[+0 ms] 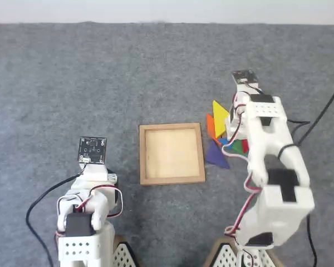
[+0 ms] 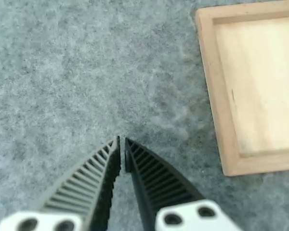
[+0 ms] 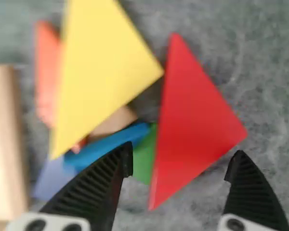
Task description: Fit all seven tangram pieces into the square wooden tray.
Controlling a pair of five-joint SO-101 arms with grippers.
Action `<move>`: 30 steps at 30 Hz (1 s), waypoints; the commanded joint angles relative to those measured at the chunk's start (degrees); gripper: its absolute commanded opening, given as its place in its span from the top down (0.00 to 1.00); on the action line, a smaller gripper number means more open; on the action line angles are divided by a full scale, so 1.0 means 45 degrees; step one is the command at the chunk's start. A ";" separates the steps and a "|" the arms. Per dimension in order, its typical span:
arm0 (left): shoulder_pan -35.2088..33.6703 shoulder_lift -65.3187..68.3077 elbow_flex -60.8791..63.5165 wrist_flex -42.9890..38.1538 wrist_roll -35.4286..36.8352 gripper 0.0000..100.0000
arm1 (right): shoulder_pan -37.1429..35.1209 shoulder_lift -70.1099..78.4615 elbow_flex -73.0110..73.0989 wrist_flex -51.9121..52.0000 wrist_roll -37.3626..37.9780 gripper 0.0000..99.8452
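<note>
The square wooden tray (image 1: 143, 153) lies empty mid-table. The tangram pieces are heaped just right of it: a yellow triangle (image 1: 220, 114) on top, an orange piece (image 1: 211, 127), a purple piece (image 1: 216, 154). My right gripper (image 3: 183, 154) hangs open low over the heap, its fingers on either side of one corner of the red triangle (image 3: 192, 125). Beside the red one lie the yellow triangle (image 3: 98, 72), a blue piece (image 3: 108, 142), a green piece (image 3: 144, 159) and the orange piece (image 3: 47, 67). My left gripper (image 2: 121, 142) is shut and empty above bare carpet, left of the tray (image 2: 209, 86).
Grey carpet covers the whole table. The left arm (image 1: 89, 206) stands at the front left, the right arm (image 1: 273, 167) at the front right, stretched over the heap. Black cables trail off beside both arm bases.
</note>
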 commanded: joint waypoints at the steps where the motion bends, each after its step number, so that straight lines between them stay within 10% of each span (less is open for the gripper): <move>1: 0.0098 -0.0137 -0.0147 -0.0020 -0.0039 0.98 | 0.0479 0.0440 -0.1074 -0.0127 0.0156 0.69; 30: 0.0098 -0.0137 -0.0147 -0.0020 -0.0039 0.98 | 0.0830 0.0811 -0.1993 -0.0303 0.4337 0.76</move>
